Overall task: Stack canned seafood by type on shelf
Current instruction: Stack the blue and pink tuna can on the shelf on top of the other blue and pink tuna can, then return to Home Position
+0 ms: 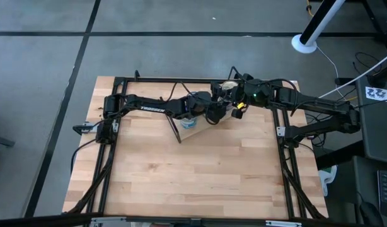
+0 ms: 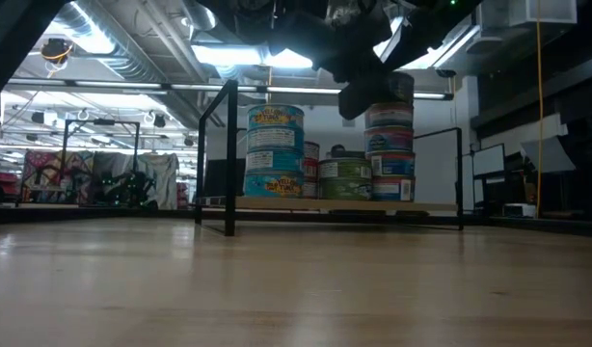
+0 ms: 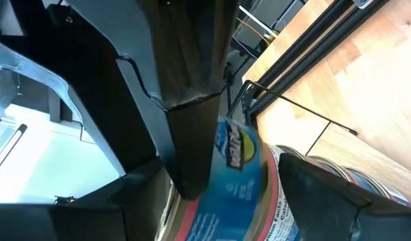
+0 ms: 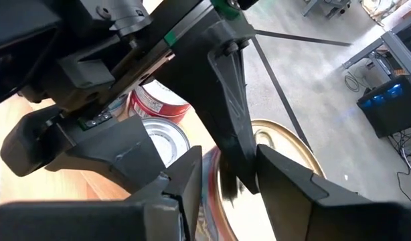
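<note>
Left end effector (image 3: 239,161) upper middle of the high view, over the shelf (image 2: 344,204); fingers (image 3: 185,120) spread either side of a blue tin (image 3: 242,181), whether they touch it can't be told. Right end effector (image 4: 222,177) just right of it in the high view, fingers around a gold-topped tin (image 4: 286,144); grip or gap can't be told. Low view: shelf centre frame on the desk (image 2: 296,280) with tin stacks: blue stack (image 2: 275,149) left, green tins (image 2: 346,178) middle, tall stack (image 2: 390,145) right, red-labelled tins behind. Labels too small to read. "TROSSEN" on the left arm (image 1: 152,107).
</note>
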Controlling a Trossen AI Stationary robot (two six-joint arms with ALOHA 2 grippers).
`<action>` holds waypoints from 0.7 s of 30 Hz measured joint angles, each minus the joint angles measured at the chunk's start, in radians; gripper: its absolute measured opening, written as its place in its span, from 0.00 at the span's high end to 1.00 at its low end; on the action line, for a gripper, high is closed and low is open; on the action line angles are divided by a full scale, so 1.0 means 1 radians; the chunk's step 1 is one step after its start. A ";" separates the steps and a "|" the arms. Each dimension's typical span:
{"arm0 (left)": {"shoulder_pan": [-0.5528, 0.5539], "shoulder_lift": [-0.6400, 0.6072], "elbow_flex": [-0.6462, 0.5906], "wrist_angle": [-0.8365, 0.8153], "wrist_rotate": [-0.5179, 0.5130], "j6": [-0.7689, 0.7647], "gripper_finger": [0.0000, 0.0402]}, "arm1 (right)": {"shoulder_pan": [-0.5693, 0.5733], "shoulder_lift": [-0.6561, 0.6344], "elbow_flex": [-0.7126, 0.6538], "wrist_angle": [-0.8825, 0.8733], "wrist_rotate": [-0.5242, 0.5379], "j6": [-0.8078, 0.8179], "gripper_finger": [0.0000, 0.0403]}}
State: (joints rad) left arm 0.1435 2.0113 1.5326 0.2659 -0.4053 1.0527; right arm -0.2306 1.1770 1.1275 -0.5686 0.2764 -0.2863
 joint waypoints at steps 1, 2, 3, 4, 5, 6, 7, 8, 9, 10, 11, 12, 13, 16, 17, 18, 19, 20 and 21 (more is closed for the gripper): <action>-0.002 0.000 0.000 0.000 -0.001 0.000 0.32 | 0.000 0.000 0.000 0.000 0.000 0.000 0.66; -0.006 0.000 0.000 0.001 -0.002 0.000 0.32 | 0.000 0.000 0.000 0.000 0.001 0.000 0.66; -0.006 0.000 0.000 0.001 -0.003 0.000 0.32 | 0.000 0.000 0.000 -0.001 0.003 0.000 0.66; -0.006 0.000 0.000 0.002 -0.004 0.000 0.32 | 0.000 0.000 0.000 -0.002 0.008 0.000 0.66; -0.008 0.000 0.000 0.006 -0.004 0.000 0.33 | 0.000 0.000 0.000 -0.003 0.018 -0.001 0.66; -0.008 0.000 0.000 0.008 -0.003 0.000 0.33 | 0.000 0.000 0.000 -0.004 0.026 -0.001 0.66; -0.010 0.000 0.000 0.010 -0.003 0.000 0.33 | 0.000 0.000 0.000 -0.005 0.033 -0.001 0.66; -0.013 0.000 0.000 0.012 -0.004 0.001 0.33 | 0.000 0.000 0.000 -0.006 0.041 -0.001 0.66; -0.014 0.000 0.000 0.014 -0.004 0.001 0.32 | 0.000 0.000 0.000 -0.007 0.045 -0.001 0.66; -0.017 0.000 0.000 0.016 -0.005 0.001 0.32 | 0.000 0.000 0.000 -0.009 0.046 -0.001 0.66; -0.021 0.000 0.000 0.019 -0.010 0.001 0.32 | 0.000 0.000 0.000 -0.009 0.046 0.000 0.66; -0.027 0.000 0.000 0.023 -0.017 0.001 0.32 | 0.000 0.000 0.000 -0.009 0.046 0.000 0.66; -0.033 0.000 0.000 0.026 -0.030 0.001 0.32 | 0.000 0.000 0.000 -0.008 0.046 -0.001 0.66; -0.058 0.000 0.000 0.031 -0.104 0.002 0.33 | 0.000 -0.009 -0.001 -0.008 0.046 -0.001 0.66; -0.067 0.000 0.000 0.031 -0.137 0.002 0.34 | 0.000 -0.016 0.000 -0.007 0.047 -0.001 0.66; -0.075 -0.004 0.000 0.030 -0.173 0.002 0.34 | 0.001 -0.025 0.003 -0.010 0.047 -0.002 0.66; -0.084 -0.007 0.000 0.030 -0.201 0.002 0.35 | 0.001 -0.033 0.009 -0.013 0.047 -0.002 0.66; -0.092 -0.012 0.001 0.030 -0.220 0.002 0.37 | 0.001 -0.043 0.017 -0.013 0.046 -0.002 0.66; -0.099 -0.024 0.001 0.029 -0.233 0.002 0.38 | 0.002 -0.053 0.025 -0.013 0.046 -0.002 0.66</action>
State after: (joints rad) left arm 0.0442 1.9870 1.5333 0.2952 -0.6385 1.0545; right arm -0.2290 1.1239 1.1520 -0.5816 0.3225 -0.2886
